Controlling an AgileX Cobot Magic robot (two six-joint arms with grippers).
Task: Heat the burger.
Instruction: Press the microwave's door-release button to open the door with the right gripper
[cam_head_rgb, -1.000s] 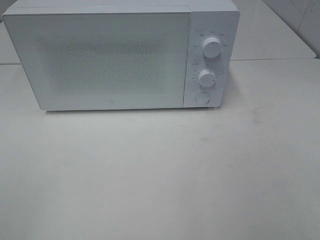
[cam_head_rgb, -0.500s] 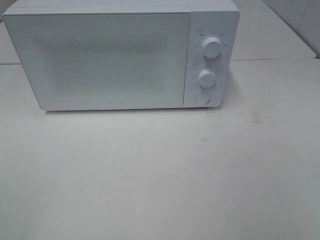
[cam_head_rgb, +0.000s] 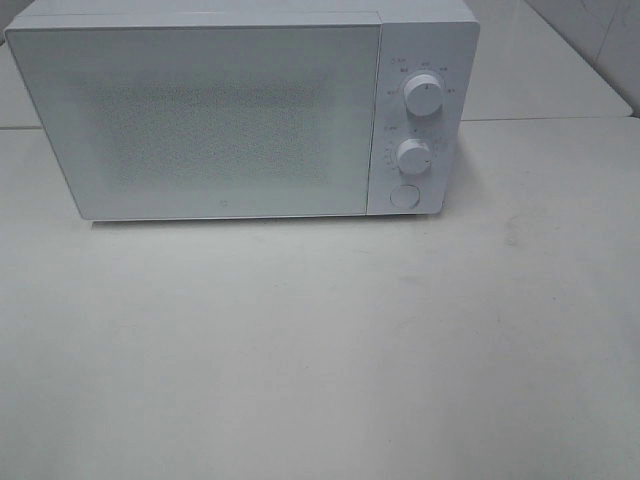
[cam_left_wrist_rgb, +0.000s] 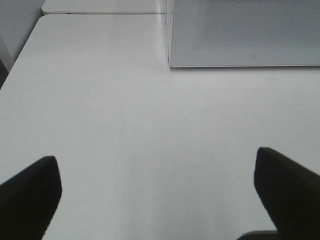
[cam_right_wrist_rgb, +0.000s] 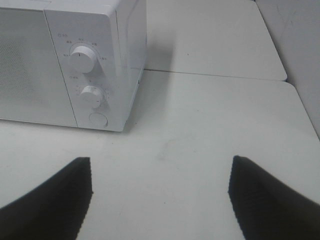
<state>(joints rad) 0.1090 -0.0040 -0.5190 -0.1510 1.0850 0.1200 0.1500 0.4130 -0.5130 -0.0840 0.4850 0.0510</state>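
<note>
Currently burger out of sight in every view; cannot tell where it is. Microwave (cam_head_rgb: 230, 115) at far side of table (cam_head_rgb: 320, 350), door shut; two knobs (cam_head_rgb: 424, 95) and button (cam_head_rgb: 404, 196) on its right panel.

At left, left gripper (cam_left_wrist_rgb: 157, 195) faces microwave's left front corner, fingers (cam_left_wrist_rgb: 30, 195) spread wide, nothing between. At right, right gripper (cam_right_wrist_rgb: 160, 195) faces knob panel, fingers (cam_right_wrist_rgb: 265, 200) spread, nothing between.

Broad tabletop in front of microwave. Table edges visible beyond each arm's outer side.
</note>
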